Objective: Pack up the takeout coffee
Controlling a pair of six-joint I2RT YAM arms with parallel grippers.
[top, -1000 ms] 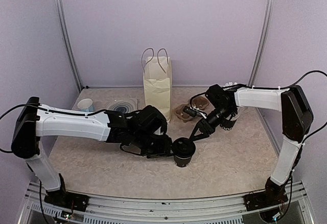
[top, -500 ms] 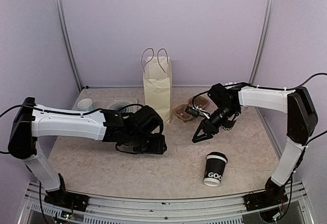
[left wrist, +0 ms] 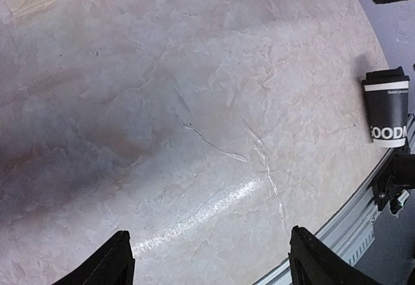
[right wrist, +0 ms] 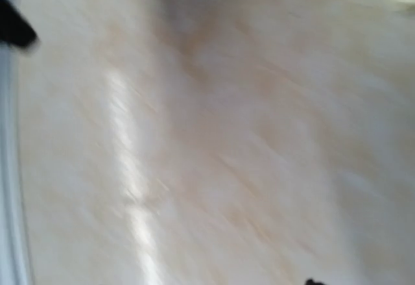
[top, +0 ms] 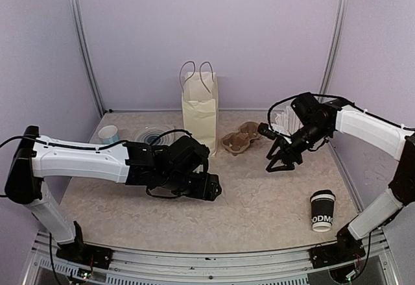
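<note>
1 cup now farther right

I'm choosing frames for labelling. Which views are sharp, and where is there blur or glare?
Top external: sharp and evenly lit, with the lettering on the lidded cup legible. Left wrist: sharp, with a glare streak on the table and shadow darkening its left side. Right wrist: smeared throughout, showing only pale streaks, so unusable.

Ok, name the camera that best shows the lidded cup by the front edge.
Left wrist: the lidded cup is large and sharp, lid and lettering plain. Top external shows it whole but small. Right wrist: only blur.
</note>
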